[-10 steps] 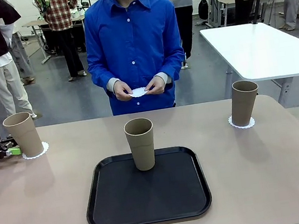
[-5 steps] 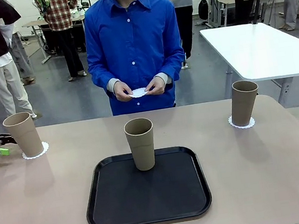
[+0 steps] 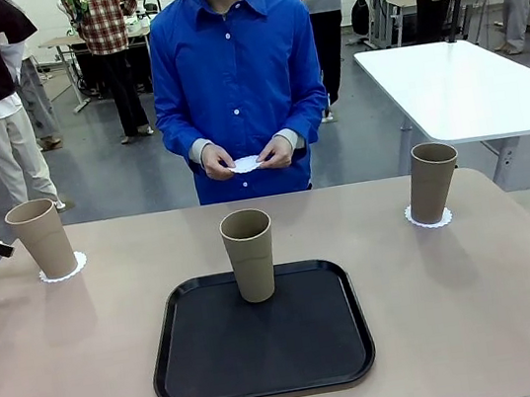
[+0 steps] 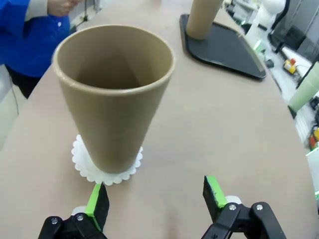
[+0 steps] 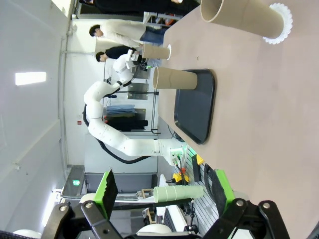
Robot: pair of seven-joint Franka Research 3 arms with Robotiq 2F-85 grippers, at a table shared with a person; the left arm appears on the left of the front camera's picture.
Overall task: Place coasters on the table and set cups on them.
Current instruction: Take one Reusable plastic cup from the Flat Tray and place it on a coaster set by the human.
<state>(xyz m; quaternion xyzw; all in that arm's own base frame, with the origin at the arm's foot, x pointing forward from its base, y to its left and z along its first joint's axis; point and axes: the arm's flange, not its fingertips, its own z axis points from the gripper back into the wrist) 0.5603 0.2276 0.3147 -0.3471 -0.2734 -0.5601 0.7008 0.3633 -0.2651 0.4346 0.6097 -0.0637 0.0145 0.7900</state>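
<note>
White coaster mostly hidden between person's hands.

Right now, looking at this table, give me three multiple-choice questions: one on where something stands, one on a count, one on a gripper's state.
1. Where does the middle cup stand? A: on the black tray. B: on a coaster. C: on the white table.
2. How many coasters lie on the table? A: one. B: two. C: three.
3. How is the left gripper by the left cup? A: shut on it. B: open, apart from it. C: shut beside it.

Answers: A, its base sits inside the tray's rim; B, one lies under each outer cup, while the third coaster is in the person's hands; B, its jaws stand wide, short of the cup.
</note>
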